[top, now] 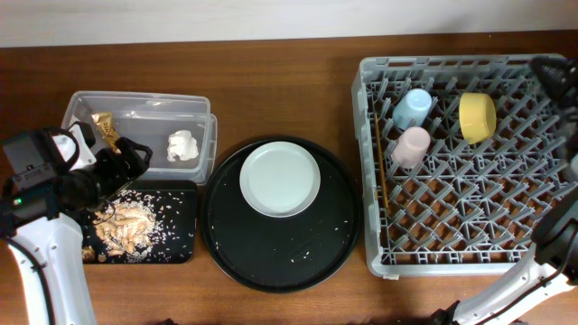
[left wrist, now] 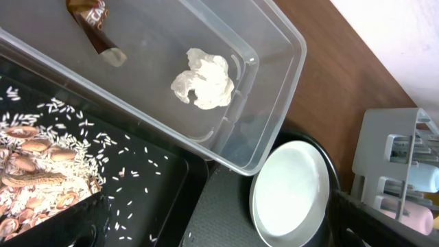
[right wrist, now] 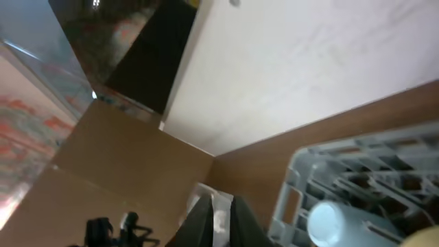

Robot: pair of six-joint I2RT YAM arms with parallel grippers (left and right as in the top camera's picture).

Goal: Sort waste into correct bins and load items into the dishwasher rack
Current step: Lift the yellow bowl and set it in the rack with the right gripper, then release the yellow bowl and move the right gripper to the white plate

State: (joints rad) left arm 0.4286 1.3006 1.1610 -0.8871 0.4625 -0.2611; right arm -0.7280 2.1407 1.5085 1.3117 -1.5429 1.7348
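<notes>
The white tissue wad (top: 182,146) and the brown-gold wrapper (top: 106,128) lie in the clear tub (top: 135,104). Tan food scraps with rice (top: 126,224) lie on the flat black tray (top: 181,226). The blue cup (top: 413,108), pink cup (top: 412,146), yellow bowl (top: 477,116) and chopsticks (top: 380,171) are in the grey rack (top: 452,253). The pale plate (top: 280,178) sits on the round black tray. My left gripper (left wrist: 219,233) is open and empty, above the flat tray's edge beside the tub. My right gripper (right wrist: 225,216) is shut and empty, raised at the rack's far right corner (top: 549,74).
The large round black tray (top: 226,235) sits between the bins and the rack, with a few rice grains on it. The left wrist view shows the tissue (left wrist: 204,79), the wrapper (left wrist: 95,24), the plate (left wrist: 288,195) and the rack's corner (left wrist: 391,151).
</notes>
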